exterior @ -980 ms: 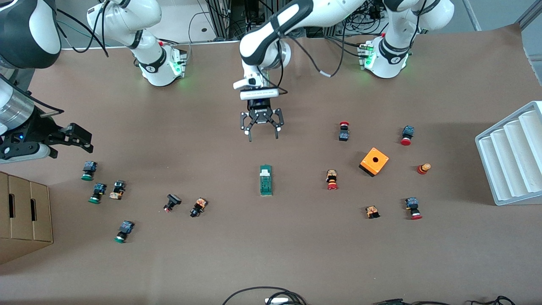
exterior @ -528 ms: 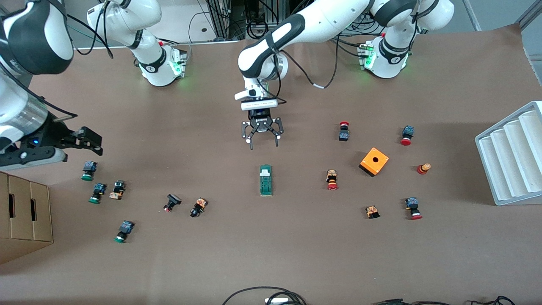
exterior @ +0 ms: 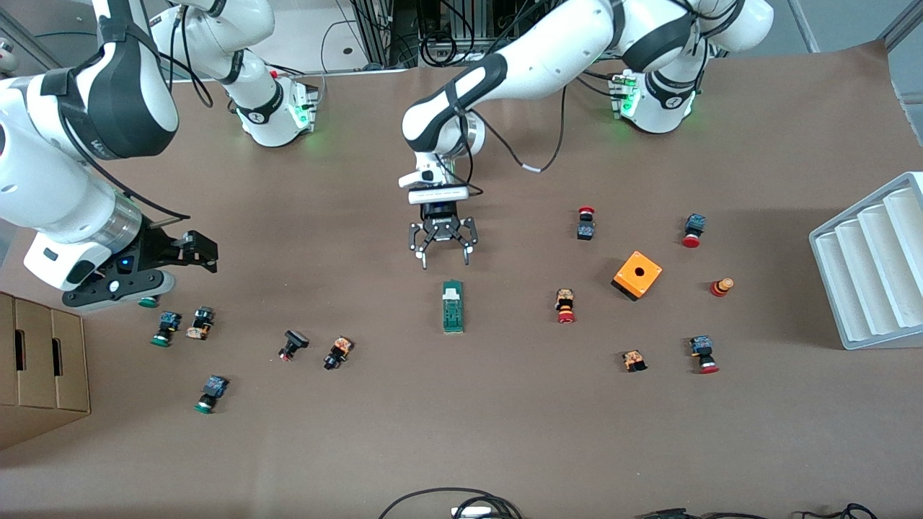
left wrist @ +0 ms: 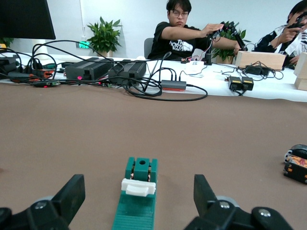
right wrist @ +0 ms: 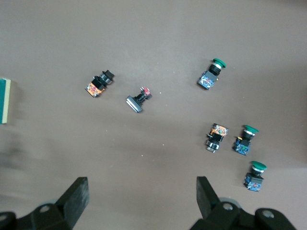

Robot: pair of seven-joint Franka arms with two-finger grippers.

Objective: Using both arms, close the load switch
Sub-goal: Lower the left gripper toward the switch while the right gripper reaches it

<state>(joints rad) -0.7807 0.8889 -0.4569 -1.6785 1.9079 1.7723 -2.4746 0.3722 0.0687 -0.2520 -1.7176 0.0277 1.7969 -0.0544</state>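
The load switch (exterior: 453, 306) is a narrow green block with a white sliding tab, lying mid-table with its length running from the bases to the front camera. My left gripper (exterior: 445, 262) is open and nearly level, well above the table beside the switch's tab end, not touching it. In the left wrist view the load switch (left wrist: 136, 201) lies centred between the spread fingers of the left gripper (left wrist: 138, 194). My right gripper (exterior: 203, 254) is open in the air over the right arm's end of the table, above a group of green push buttons. The right gripper (right wrist: 141, 196) holds nothing, and the load switch's (right wrist: 4, 100) edge just shows.
Small push buttons lie scattered: green ones (exterior: 164, 328) at the right arm's end, red ones (exterior: 565, 305) at the left arm's end. An orange box with a hole (exterior: 637, 274), a white ribbed rack (exterior: 872, 259) and a cardboard box (exterior: 40, 360) stand at the sides.
The left gripper has come down and closer to the switch's tab end. The right arm has swung in over the green buttons, toward mid-table. Both grippers stayed open.
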